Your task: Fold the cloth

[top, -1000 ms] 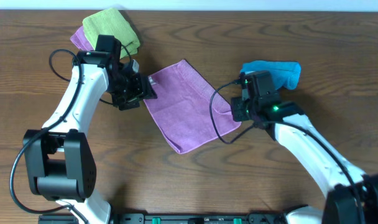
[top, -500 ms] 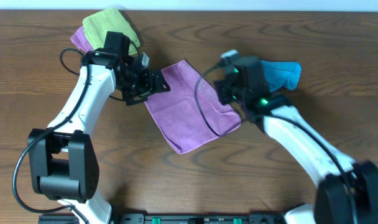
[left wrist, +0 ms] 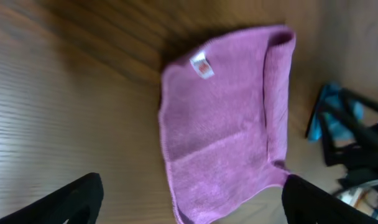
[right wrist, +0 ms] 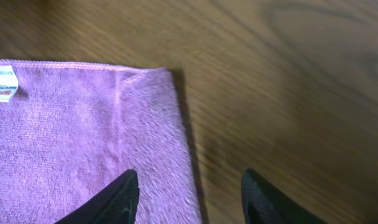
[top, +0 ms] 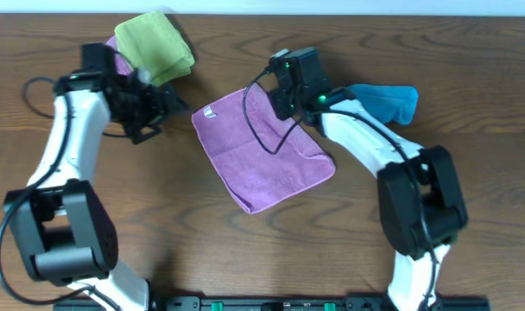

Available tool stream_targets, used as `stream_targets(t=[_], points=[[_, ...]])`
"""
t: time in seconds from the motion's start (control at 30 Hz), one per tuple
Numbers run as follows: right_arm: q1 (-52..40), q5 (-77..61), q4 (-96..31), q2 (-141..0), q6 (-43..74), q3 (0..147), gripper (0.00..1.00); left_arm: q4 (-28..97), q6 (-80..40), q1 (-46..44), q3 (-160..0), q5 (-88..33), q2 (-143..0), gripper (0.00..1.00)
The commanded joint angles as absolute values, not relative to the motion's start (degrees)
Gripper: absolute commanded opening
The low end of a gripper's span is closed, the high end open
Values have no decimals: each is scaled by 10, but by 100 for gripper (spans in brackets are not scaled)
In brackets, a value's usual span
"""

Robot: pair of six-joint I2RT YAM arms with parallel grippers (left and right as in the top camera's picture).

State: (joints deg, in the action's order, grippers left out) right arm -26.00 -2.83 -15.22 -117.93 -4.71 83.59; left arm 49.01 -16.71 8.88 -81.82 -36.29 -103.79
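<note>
The lilac cloth (top: 262, 155) lies flat on the table as a tilted rectangle, its white label (top: 209, 112) at the far left corner. In the left wrist view the cloth (left wrist: 220, 124) has a narrow folded strip along one side. My left gripper (top: 163, 105) is open and empty, left of the cloth and apart from it; its fingers (left wrist: 189, 186) stand wide apart. My right gripper (top: 281, 105) is open over the cloth's far right corner. In the right wrist view its fingers (right wrist: 189, 180) straddle the cloth's edge (right wrist: 83, 137), one over cloth, one over wood.
A lime-green folded cloth (top: 154, 43) lies at the far left on another lilac cloth (top: 114, 50). A bright blue cloth (top: 388, 99) lies at the far right, close behind my right arm. The table is brown wood (top: 418, 259).
My left gripper has let go and drawn back to the left, off the cloth. My right gripper has moved up and left to the far right corner. The label corner now lies flat.
</note>
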Motion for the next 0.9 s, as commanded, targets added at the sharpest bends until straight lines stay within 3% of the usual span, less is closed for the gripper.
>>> stream_targets(t=[0.0,0.87], points=[[-280,-34,-156,-1208,-67,870,52,491,-167,110,-824,-391,-1017,94],[-321,-28,-166,-1287,-76,912,44,491,-145,121,-824,-389,-1017,95]])
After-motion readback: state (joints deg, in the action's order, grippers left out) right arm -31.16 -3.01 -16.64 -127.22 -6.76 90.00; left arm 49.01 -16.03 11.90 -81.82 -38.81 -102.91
